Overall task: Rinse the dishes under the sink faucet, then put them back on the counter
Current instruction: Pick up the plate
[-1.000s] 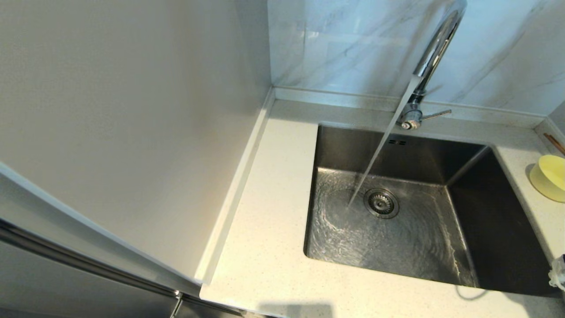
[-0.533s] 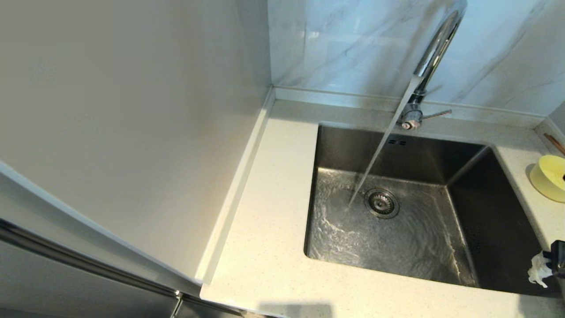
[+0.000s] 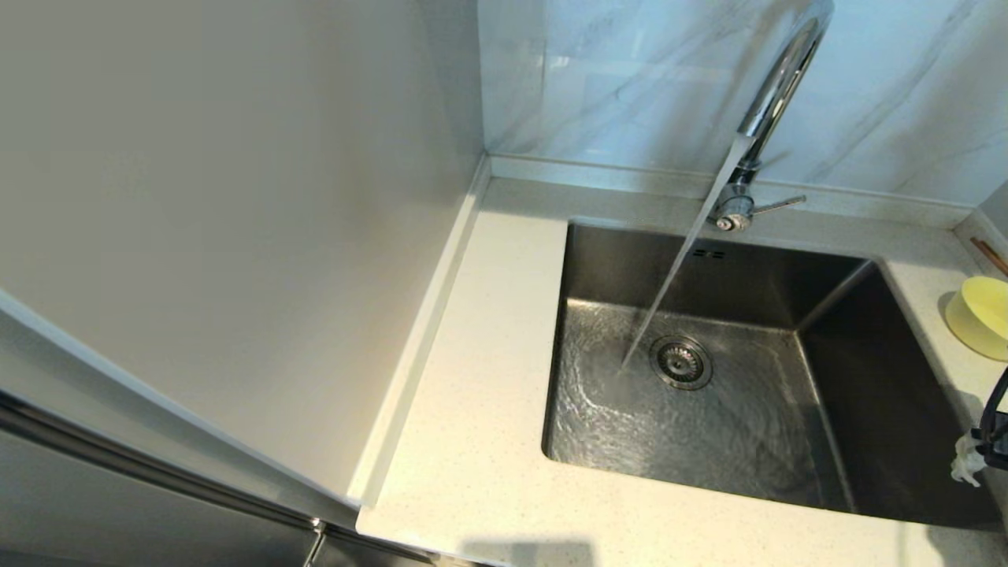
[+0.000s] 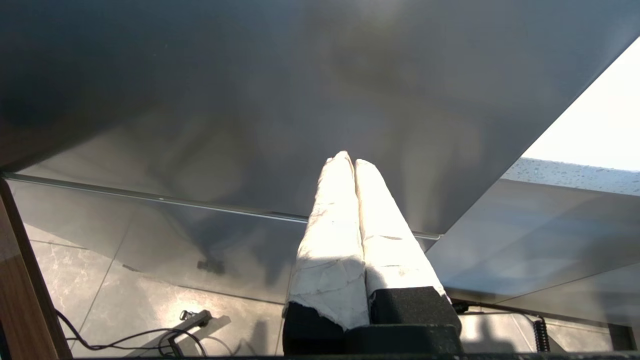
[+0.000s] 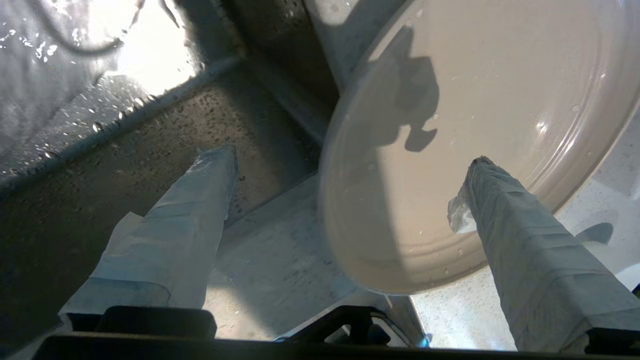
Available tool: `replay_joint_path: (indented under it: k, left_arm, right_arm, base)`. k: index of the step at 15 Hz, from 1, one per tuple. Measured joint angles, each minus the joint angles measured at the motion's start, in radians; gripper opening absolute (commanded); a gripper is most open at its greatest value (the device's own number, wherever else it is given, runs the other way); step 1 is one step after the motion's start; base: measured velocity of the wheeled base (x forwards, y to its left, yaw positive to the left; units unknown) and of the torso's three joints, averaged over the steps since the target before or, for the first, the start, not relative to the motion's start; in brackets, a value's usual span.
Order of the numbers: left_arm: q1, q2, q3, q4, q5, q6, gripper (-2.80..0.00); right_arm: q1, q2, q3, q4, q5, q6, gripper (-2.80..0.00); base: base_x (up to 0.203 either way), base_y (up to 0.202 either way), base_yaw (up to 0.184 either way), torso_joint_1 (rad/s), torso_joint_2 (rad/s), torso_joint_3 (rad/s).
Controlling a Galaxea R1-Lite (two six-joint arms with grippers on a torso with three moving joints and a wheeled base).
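Note:
The chrome faucet (image 3: pixel 776 87) stands behind the sink and a stream of water (image 3: pixel 669 283) runs from it into the basin. On the counter right of the sink sit the pale-yellow bowl (image 3: pixel 980 315) and, behind it, the brown chopsticks (image 3: pixel 988 253). My right gripper (image 3: pixel 980 453) shows at the head view's right edge, by the sink's right rim. The right wrist view has that gripper (image 5: pixel 350 160) open over the cream plate (image 5: pixel 480 100), which carries water drops. One finger is over the plate's face, the other over the sink wall. My left gripper (image 4: pixel 348 160) is shut and empty, held in front of the tall panel.
The steel sink (image 3: pixel 709 425) has a round drain (image 3: pixel 681 362) and rippling water on its floor. The speckled counter (image 3: pixel 488 354) runs left of and in front of it. A tall pale panel (image 3: pixel 236 197) stands at the left, and marble tiles (image 3: pixel 614 71) line the back.
My right gripper has come further into the head view at the right edge, then shifted a little toward the far side. Water keeps running; bowl and chopsticks have not moved.

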Motion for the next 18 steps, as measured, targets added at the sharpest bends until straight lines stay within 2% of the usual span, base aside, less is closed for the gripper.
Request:
replay_joint_path:
  k: [3, 4, 7, 10, 13, 15, 18]
  left_arm:
    - [0.0, 0.0, 0.0, 0.0, 0.0, 0.0, -2.8]
    - [0.0, 0.0, 0.0, 0.0, 0.0, 0.0, -2.8]
    - [0.0, 0.0, 0.0, 0.0, 0.0, 0.0, -2.8]
    - [0.0, 0.0, 0.0, 0.0, 0.0, 0.0, -2.8]
    - [0.0, 0.0, 0.0, 0.0, 0.0, 0.0, -2.8]
    - [0.0, 0.0, 0.0, 0.0, 0.0, 0.0, -2.8]
    - [0.0, 0.0, 0.0, 0.0, 0.0, 0.0, -2.8]
  right_arm:
    - [-0.021, 0.033, -0.005, 0.0, 0.007, -0.007, 0.0]
    - [-0.023, 0.043, -0.008, 0.0, 0.007, -0.008, -2.8]
    - [-0.024, 0.068, -0.02, 0.0, 0.007, -0.012, -2.8]
    - [-0.026, 0.073, -0.018, 0.001, 0.008, -0.06, -2.8]
    - [-0.025, 0.043, -0.014, 0.01, 0.014, -0.075, -2.8]
    - [-0.024, 0.002, -0.006, 0.051, 0.029, -0.101, -2.8]
    - [-0.009, -0.087, -0.006, 0.189, 0.081, -0.12, -2.8]
  base:
    - [0.0, 0.0, 0.0, 0.0, 0.0, 0.0]
    - [0.0, 0.0, 0.0, 0.0, 0.0, 0.0]
    - [0.0, 0.0, 0.0, 0.0, 0.0, 0.0]
    - [0.0, 0.0, 0.0, 0.0, 0.0, 0.0]
    - [0.0, 0.0, 0.0, 0.0, 0.0, 0.0]
    - [0.0, 0.0, 0.0, 0.0, 0.0, 0.0]
    - [0.0, 0.0, 0.0, 0.0, 0.0, 0.0]
